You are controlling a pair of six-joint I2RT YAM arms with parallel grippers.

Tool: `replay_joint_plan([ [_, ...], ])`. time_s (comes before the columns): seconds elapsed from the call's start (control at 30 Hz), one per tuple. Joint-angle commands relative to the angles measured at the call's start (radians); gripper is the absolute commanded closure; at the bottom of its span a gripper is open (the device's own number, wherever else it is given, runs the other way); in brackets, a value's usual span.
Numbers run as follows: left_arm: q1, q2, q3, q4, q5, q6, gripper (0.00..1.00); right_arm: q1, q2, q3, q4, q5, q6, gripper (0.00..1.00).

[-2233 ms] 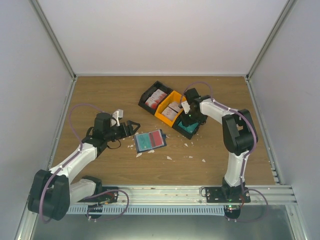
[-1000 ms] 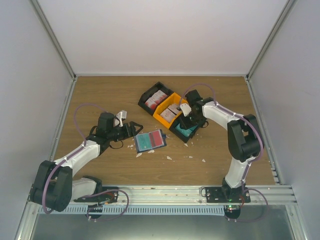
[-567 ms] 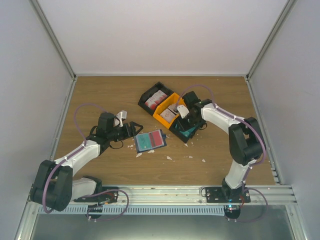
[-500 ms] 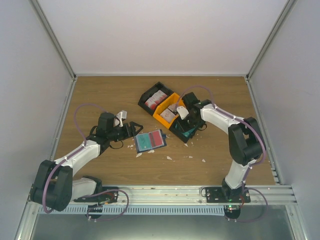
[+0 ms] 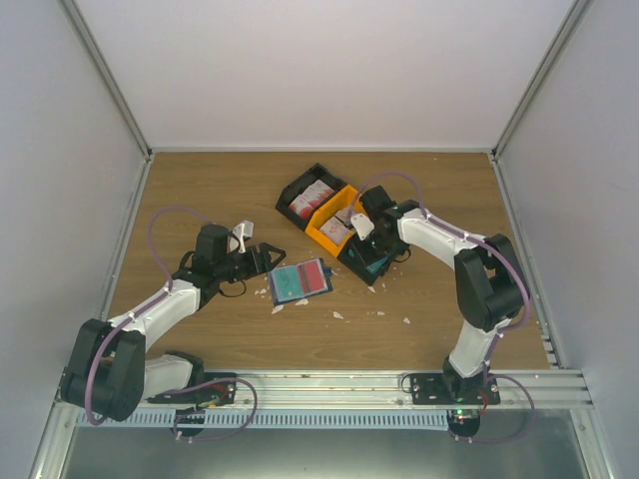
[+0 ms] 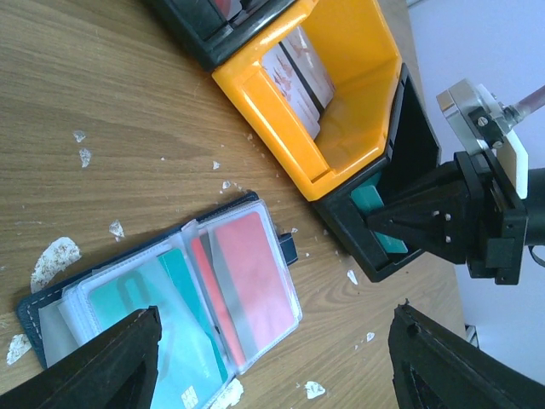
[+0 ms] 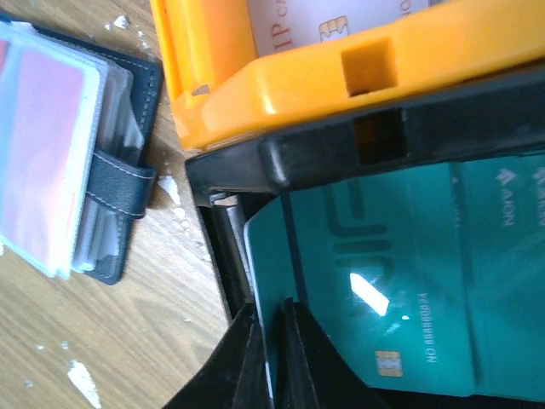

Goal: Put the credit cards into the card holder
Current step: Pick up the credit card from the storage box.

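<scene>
Colours on the wood-grain table (image 5: 200, 190) — navy, teal, red, orange, black.
The card holder (image 6: 183, 311) is dark navy, its clear sleeves showing a red card (image 6: 251, 285) beside teal. To its far right an orange tray (image 6: 281, 119) holds red-and-white cards (image 6: 298, 72) — the black tray (image 7: 306, 149) a teal card (image 7: 400, 281). White scraps (image 6: 53, 260) fleck the brown.

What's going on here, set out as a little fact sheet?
Card holder: lying open on the table, red card in a clear sleeve
Left end effector: open, close beside the card holder
Right end effector: in the nearer black tray, apparently shut on a teal card's edge
Orange tray: holds printed cards
Litter: white scraps on the wood
</scene>
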Motion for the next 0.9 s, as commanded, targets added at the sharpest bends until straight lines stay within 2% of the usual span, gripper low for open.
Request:
replay_joint_plan([
  [0.0, -0.008, 0.006, 0.024, 0.041, -0.004, 0.009, 0.26, 0.012, -0.004, 0.017, -0.004, 0.090, 0.043, 0.93],
  [0.13, -0.009, 0.001, 0.023, 0.040, -0.005, 0.010, 0.26, 0.012, -0.040, 0.028, 0.011, 0.137, 0.057, 0.99],
  [0.6, -0.013, -0.079, 0.011, 0.055, -0.011, 0.007, 0.26, 0.007, -0.226, 0.057, 0.018, 0.153, 0.093, 1.00],
  [0.7, -0.016, -0.126, -0.007, 0.081, 0.004, 0.008, 0.25, 0.007, -0.301, 0.035, 0.075, 0.075, 0.075, 0.99],
  [0.87, -0.028, -0.221, -0.028, 0.154, 0.063, 0.006, 0.22, 0.008, -0.426, -0.067, 0.298, -0.286, 0.125, 1.00],
])
